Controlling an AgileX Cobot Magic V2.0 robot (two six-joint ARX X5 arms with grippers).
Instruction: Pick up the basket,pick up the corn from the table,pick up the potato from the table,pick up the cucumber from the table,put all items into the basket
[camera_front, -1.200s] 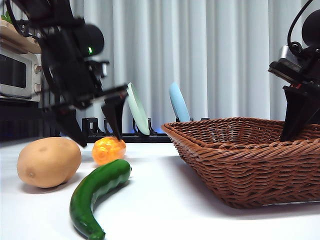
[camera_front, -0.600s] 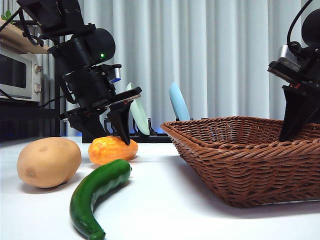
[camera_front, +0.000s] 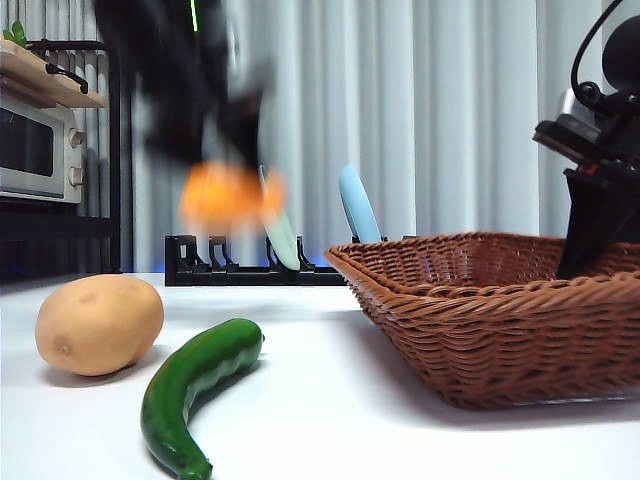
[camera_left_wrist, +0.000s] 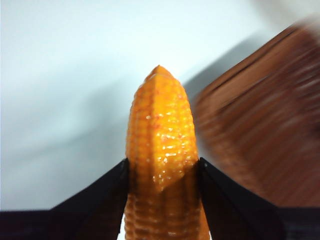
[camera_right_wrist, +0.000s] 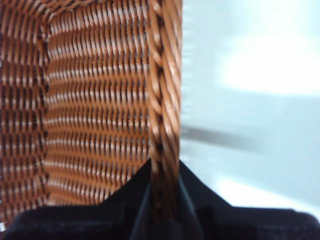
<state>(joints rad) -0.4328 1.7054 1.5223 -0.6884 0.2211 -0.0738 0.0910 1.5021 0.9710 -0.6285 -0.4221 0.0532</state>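
My left gripper (camera_left_wrist: 162, 172) is shut on the orange-yellow corn (camera_left_wrist: 161, 150). In the front view the corn (camera_front: 228, 196) hangs blurred in the air, well above the table (camera_front: 330, 400), under the dark blurred left arm. My right gripper (camera_right_wrist: 164, 175) is shut on the braided rim of the brown wicker basket (camera_right_wrist: 90, 100). The basket (camera_front: 500, 310) stands at the right, with the right arm at its far right side. The tan potato (camera_front: 98, 324) lies at the left. The dark green cucumber (camera_front: 195, 385) lies just in front of it.
A black dish rack (camera_front: 250, 270) at the back holds a pale green plate (camera_front: 280, 235) and a blue plate (camera_front: 357, 212). A microwave (camera_front: 40, 150) stands on a shelf at the far left. White curtains hang behind.
The left gripper has closed on the corn and lifted it from the table into the air, moving fast. The right gripper and the basket have stayed put.
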